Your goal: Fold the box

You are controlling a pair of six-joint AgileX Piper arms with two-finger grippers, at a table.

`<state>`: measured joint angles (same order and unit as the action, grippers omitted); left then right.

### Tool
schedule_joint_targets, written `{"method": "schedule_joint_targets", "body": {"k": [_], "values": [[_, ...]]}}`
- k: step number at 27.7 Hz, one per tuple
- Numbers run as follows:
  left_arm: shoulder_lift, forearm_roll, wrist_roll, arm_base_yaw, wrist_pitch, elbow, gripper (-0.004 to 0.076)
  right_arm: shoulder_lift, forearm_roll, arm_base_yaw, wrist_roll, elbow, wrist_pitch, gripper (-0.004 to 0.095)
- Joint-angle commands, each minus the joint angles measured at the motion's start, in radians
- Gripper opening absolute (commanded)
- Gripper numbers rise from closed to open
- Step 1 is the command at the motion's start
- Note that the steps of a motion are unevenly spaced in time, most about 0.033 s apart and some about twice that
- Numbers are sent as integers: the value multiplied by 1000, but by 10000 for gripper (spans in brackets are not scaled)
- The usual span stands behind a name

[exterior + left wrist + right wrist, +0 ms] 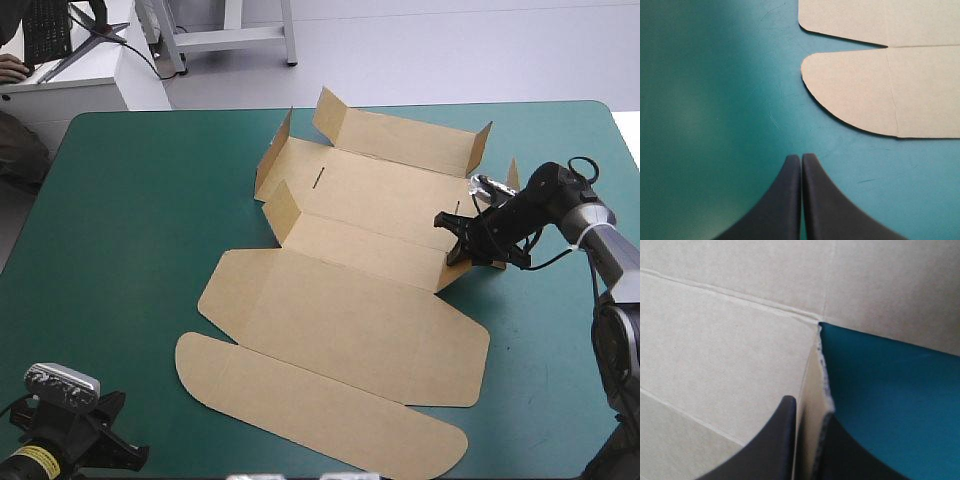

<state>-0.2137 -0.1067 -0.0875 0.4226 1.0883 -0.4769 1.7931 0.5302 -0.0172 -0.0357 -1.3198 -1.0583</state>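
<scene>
right wrist view has the right gripper (807, 405) all but shut on a raised side flap (813, 385) of the box (340, 300), the thin board pinched between its black fingers (775, 440) right by the flap's ragged cut edge. the brown sheet lies across the middle of the table (120, 200), its far wall (400, 135) and an end flap (272, 155) standing toward the far edge, the lid part flat and reaching toward the near edge. my worry is the grip: it sits so near the flap's edge that a pull could let the board slip out, or bend it off its score line. nothing pins the sheet, so a sideways push could slide the whole box over the teal-green cover (705, 100) rather than fold it. the left gripper (801, 159) is closed on nothing, over bare cover near the near left corner, just beside the rounded lid flap (860, 95) and well apart from the held end. the upright far wall stands across the base panel, well away from the held flap.
</scene>
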Motion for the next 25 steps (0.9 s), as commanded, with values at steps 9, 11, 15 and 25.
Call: {"method": "schedule_joint_targets", "body": {"k": [9, 11, 15, 25], "values": [[-13, -6, -6, 5, -53, -24, -10, -43, -17, -2, -17, -31, -6, -9], [-13, -6, -6, 5, -53, -24, -10, -43, -17, -2, -22, -33, -6, -9], [-13, -6, -6, 5, -53, -24, -10, -43, -49, -2, -25, -78, -31, -9], [-13, -6, -6, 5, -53, -24, -10, 42, -343, -98, -126, -402, -195, -7]]}}
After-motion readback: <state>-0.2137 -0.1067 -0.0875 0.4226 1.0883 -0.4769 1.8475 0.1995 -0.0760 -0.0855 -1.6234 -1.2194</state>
